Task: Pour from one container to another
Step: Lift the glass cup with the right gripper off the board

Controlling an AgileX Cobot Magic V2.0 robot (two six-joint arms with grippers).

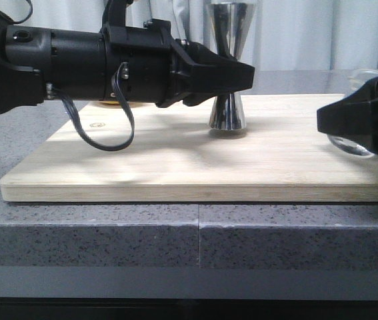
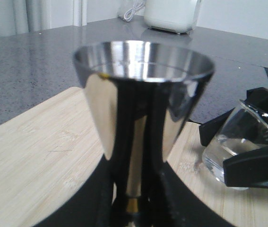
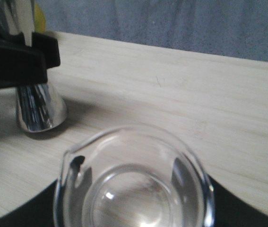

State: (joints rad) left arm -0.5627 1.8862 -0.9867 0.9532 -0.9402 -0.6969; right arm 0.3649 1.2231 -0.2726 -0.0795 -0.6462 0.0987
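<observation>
The steel jigger (image 1: 227,110) stands upright on the wooden board, its top cup (image 2: 143,71) filling the left wrist view and a gold band (image 2: 133,204) at its waist. My left gripper (image 1: 241,77) is shut on that narrow waist, one black finger (image 2: 100,198) on each side. The clear glass beaker (image 1: 350,143) is to the jigger's right, tilted and low over the board, with my right gripper (image 1: 349,121) shut on it. From the right wrist I look down into the beaker (image 3: 134,189), pour lip toward the jigger base (image 3: 39,109). Whether it holds liquid is unclear.
The light wooden board (image 1: 175,160) lies on a speckled grey counter (image 1: 109,227). A yellow lemon (image 3: 39,16) sits behind the jigger, mostly hidden by the left arm. A cable loop (image 1: 102,137) hangs under the left wrist. A white appliance (image 2: 171,14) stands far back.
</observation>
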